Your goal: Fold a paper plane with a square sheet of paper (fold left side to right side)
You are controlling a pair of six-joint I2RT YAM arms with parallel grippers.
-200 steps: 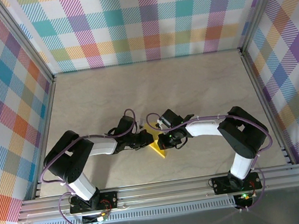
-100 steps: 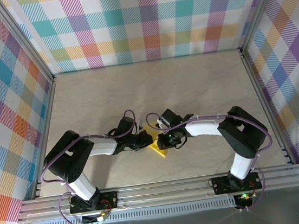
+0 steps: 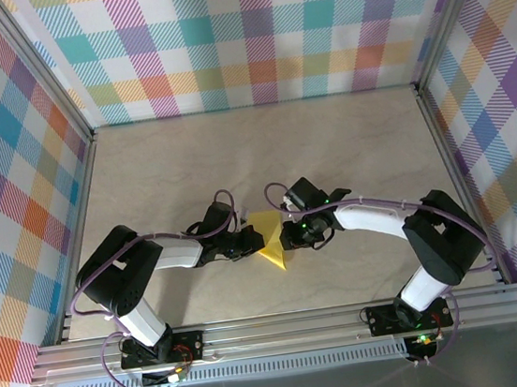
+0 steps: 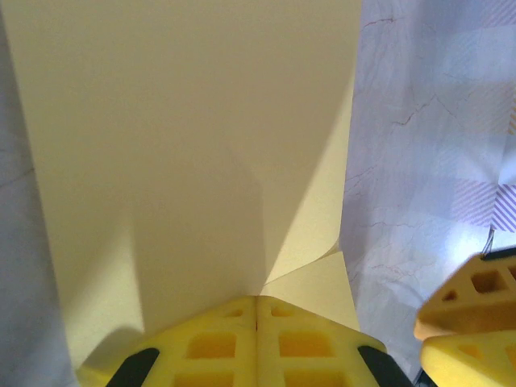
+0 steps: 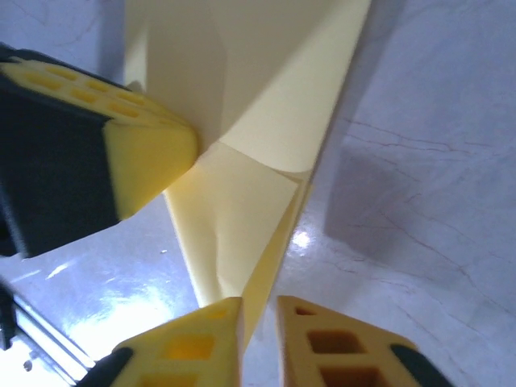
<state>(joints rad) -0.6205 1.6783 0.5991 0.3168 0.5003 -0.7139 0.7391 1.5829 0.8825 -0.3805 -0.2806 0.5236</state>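
Observation:
The yellow square sheet of paper (image 3: 271,251) is creased into a narrow, pointed paper plane shape, low in the middle of the table. One flap stands up from it (image 4: 185,145). My left gripper (image 3: 253,241) comes at it from the left and is shut on its folded layers (image 4: 256,302). My right gripper (image 3: 287,237) faces it from the right with its jaws slightly apart (image 5: 260,322). The paper's tip lies below and beyond those jaws, which are empty. One left finger (image 5: 149,157) shows pressed to the paper.
The pale marbled tabletop (image 3: 329,156) has free room behind and to both sides. Aluminium rails (image 3: 275,328) cross the near edge, and plaid walls (image 3: 12,186) close in the left, back and right.
The right gripper's jaws have parted slightly and its arm has shifted right and back. The paper's flap now stands more exposed. The left gripper holds still, shut.

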